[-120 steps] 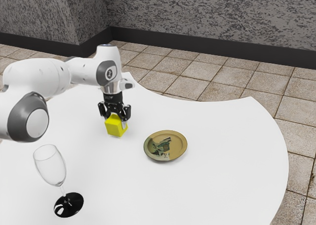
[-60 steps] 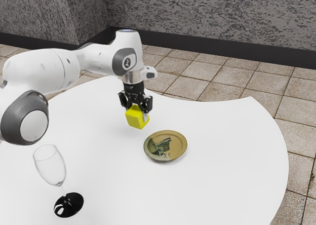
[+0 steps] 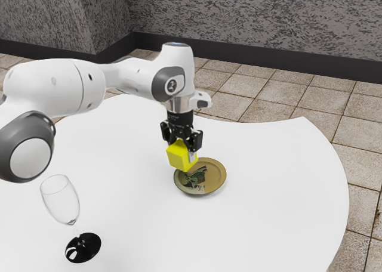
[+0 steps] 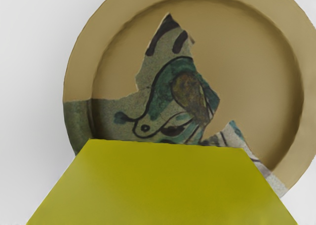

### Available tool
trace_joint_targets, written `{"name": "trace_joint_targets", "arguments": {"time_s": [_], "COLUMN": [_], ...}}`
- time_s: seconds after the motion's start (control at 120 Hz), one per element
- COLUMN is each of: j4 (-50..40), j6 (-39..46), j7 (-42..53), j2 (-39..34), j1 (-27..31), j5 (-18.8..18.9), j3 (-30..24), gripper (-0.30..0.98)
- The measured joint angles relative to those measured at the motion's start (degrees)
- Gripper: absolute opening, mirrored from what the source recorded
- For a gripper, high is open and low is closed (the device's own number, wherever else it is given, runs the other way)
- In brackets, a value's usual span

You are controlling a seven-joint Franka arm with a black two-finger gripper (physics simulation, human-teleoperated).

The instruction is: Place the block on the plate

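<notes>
The gripper [image 3: 182, 148] is closed on the yellow block [image 3: 180, 157], which I hold aloft and slightly tilted at the side of the plate [image 3: 217, 177] toward the exterior view's left, with much of the plate's well lying beyond it in the wrist view. Should I release here, the off-centre block could catch the raised rim and topple onto the table [image 3: 268, 224]. Lowering it at this tilt risks one edge landing first, rocking the plate or twisting the block in my grip.
</notes>
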Motion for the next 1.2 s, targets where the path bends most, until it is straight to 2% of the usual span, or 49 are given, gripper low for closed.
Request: {"name": "trace_joint_targets", "arguments": {"time_s": [0.417, 0.967, 1.2], "j4": [-1.2, 4.3, 4.8], "j6": [0.8, 1.9, 1.9], "j7": [-0.6, -0.9, -0.6], "j2": [1.7, 8.1, 8.3], "j1": [-1.1, -1.0, -1.1], "j5": [0.1, -0.1, -0.3], "j3": [-0.1, -0.1, -0.2], "gripper": [0.39, 0.39, 0.55]}}
